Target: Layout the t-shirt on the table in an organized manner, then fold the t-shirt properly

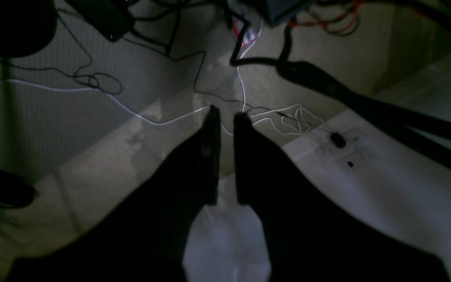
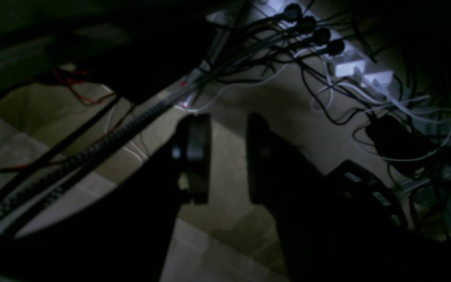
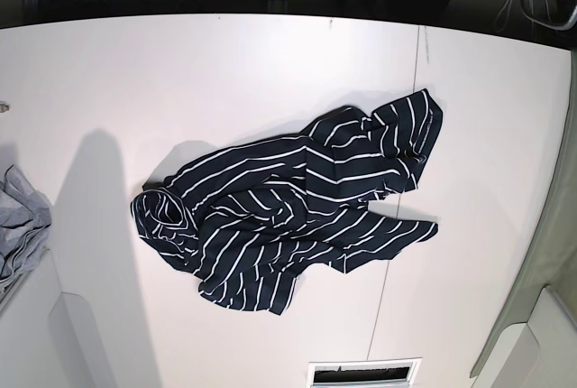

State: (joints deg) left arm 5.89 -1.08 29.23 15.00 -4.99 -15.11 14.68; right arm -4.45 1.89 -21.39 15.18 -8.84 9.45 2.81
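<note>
Both wrist cameras are filled in the foreground by their own dark gripper fingers. In the left wrist view, the left gripper [image 1: 225, 117] occupies the centre and lower frame; its two fingers stand a narrow slit apart, tips nearly parallel, with nothing between them. Behind it, a white surface edge runs across the lower right, and carpeted floor with black and white cables [image 1: 272, 117] fills the upper frame.

In the right wrist view, the right gripper [image 2: 227, 125] shows a wider gap between its fingers, partly open, and it likewise holds nothing. Beyond it lie floor, a bundle of dark cables and white power strips [image 2: 358, 68] at upper right. That view is dim and detail is poor.

In the base view, neither gripper appears. The t-shirt [image 3: 288, 212] lies crumpled at the centre of the table [image 3: 225, 72], dark with thin white stripes, bunched and overlapping on itself. One part reaches toward the upper right of centre, another ends in a point at right of centre, and a rolled bulge sits at its left end. A thin dark seam [image 3: 416, 99] on the tabletop runs top to bottom, passing under the shirt's right portion. A light-grey cloth [image 3: 20, 221] sits at the left edge of the frame, well apart from the shirt.
</note>
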